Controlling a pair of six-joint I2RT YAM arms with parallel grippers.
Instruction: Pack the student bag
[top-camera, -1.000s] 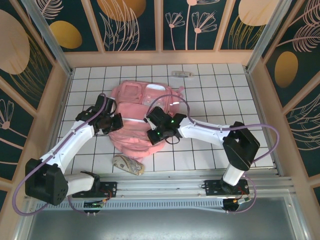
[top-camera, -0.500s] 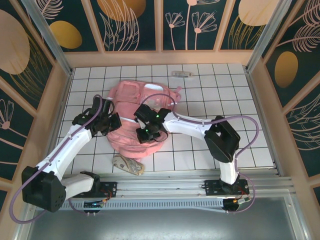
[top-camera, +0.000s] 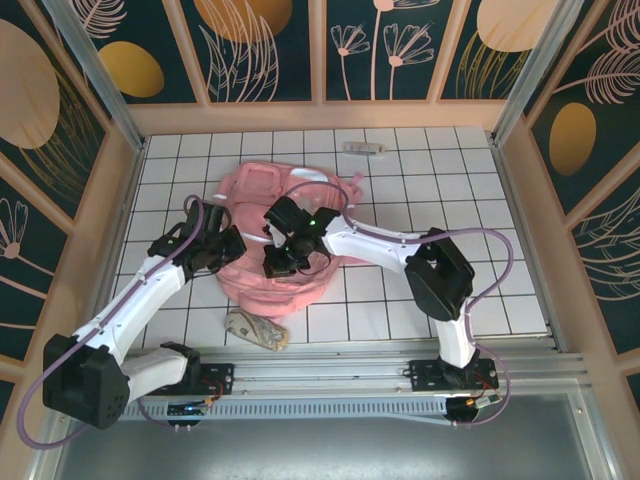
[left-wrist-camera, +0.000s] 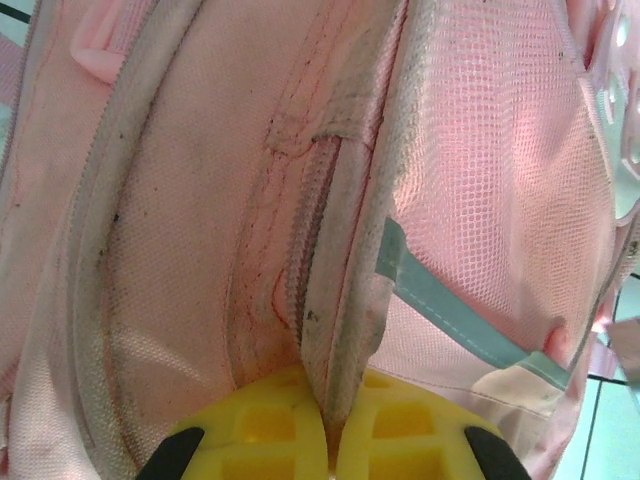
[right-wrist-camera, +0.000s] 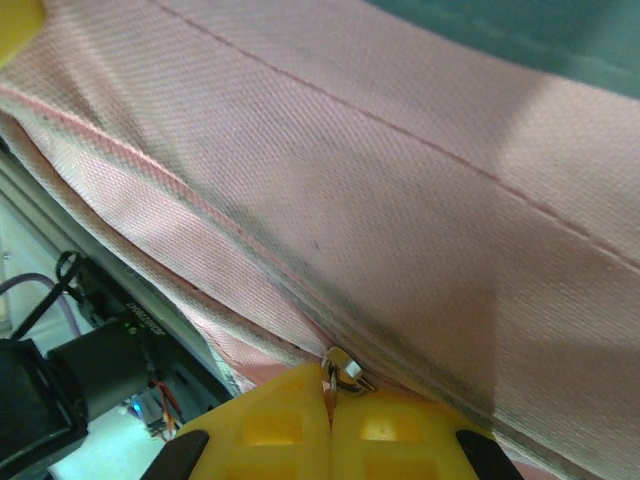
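Note:
The student bag (top-camera: 258, 186) is a large pink backpack lying flat on the tiled table, left of centre. My left gripper (top-camera: 228, 250) is at its left side, and in the left wrist view it (left-wrist-camera: 335, 425) is shut on a grey-edged fabric seam (left-wrist-camera: 345, 330) beside a zip (left-wrist-camera: 305, 250). My right gripper (top-camera: 275, 262) is over the bag's near middle. In the right wrist view it (right-wrist-camera: 330, 400) is shut on the tab of a metal zip slider (right-wrist-camera: 346, 367), set in pink fabric (right-wrist-camera: 400, 180).
A small patterned pouch (top-camera: 257, 330) lies on the tiles just in front of the bag, near the front rail (top-camera: 350, 362). A small pale object (top-camera: 364, 148) sits at the back of the table. Wooden walls (top-camera: 520, 190) close in the sides.
My right gripper has moved left across the bag's near part, still shut on the zip tab. The left gripper has stayed about where it was, shut on the seam.

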